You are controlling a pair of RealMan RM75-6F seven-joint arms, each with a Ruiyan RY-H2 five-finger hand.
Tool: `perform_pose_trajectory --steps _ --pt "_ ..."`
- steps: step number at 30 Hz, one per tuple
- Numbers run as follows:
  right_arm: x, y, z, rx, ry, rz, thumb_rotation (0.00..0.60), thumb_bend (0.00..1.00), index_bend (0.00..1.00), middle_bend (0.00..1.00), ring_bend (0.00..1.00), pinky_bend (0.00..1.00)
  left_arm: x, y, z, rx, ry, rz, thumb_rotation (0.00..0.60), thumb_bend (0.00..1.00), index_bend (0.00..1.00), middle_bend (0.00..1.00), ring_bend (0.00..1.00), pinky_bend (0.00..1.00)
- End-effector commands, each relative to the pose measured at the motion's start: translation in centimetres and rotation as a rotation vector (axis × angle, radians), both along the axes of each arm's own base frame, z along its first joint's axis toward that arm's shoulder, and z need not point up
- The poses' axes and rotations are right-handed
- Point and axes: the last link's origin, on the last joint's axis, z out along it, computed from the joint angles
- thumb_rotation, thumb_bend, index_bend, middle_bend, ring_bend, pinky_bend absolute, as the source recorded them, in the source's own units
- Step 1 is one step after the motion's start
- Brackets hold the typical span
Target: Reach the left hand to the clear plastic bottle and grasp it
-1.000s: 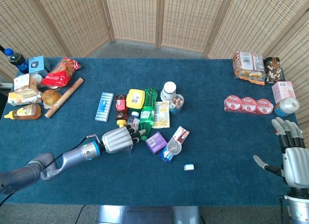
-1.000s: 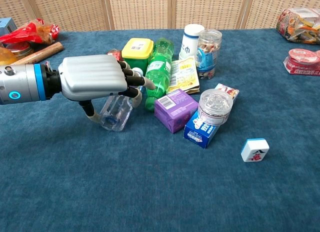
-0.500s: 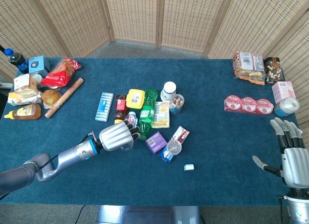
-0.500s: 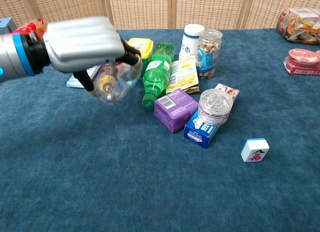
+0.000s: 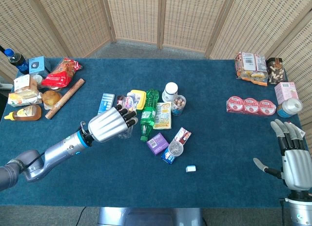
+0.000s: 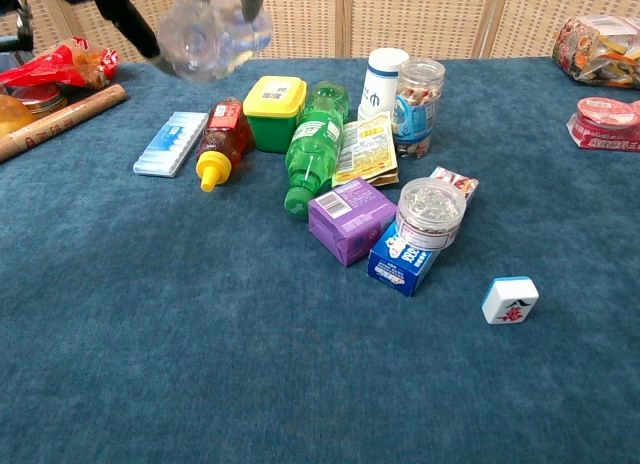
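My left hand [image 5: 108, 124] grips the clear plastic bottle [image 6: 208, 34] and holds it in the air above the table, left of the pile. In the chest view only the bottle's base and dark bits of the fingers [image 6: 125, 19] show at the top edge. In the head view the bottle [image 5: 126, 132] peeks out under the fingers. My right hand [image 5: 294, 160] hangs at the lower right, fingers spread, holding nothing.
The pile in the middle holds a green bottle [image 6: 313, 149], a yellow-lidded tub [image 6: 274, 110], a red sauce bottle [image 6: 218, 134], a purple box [image 6: 350, 220], a blue box with a round jar [image 6: 430, 212] and a white tile [image 6: 509, 299]. Snacks lie at both table ends.
My left hand has lifted the clear bottle off the table, up and to the left. The red sauce bottle and blue pack beneath now show. The right hand has stayed put.
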Motion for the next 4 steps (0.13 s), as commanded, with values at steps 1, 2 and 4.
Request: perform_pose_trajectory --steps 1,2,4 --pt "0.02 0.00 -0.01 0.000 0.000 0.000 0.600 0.00 0.00 0.00 0.00 0.00 0.34 0.07 0.70 0.015 -0.013 -0.003 0.600 0.05 0.76 0.67 0.58 0.67" --pt "0.02 0.00 -0.01 0.000 0.000 0.001 0.600 0.00 0.00 0.00 0.00 0.00 0.41 0.07 0.85 0.018 -0.015 -0.004 0.600 0.05 0.76 0.67 0.58 0.68" --pt "0.04 0.00 -0.03 0.000 -0.002 0.001 0.600 0.00 0.00 0.00 0.00 0.00 0.56 0.09 1.10 0.022 -0.022 -0.006 0.600 0.05 0.76 0.67 0.58 0.68"
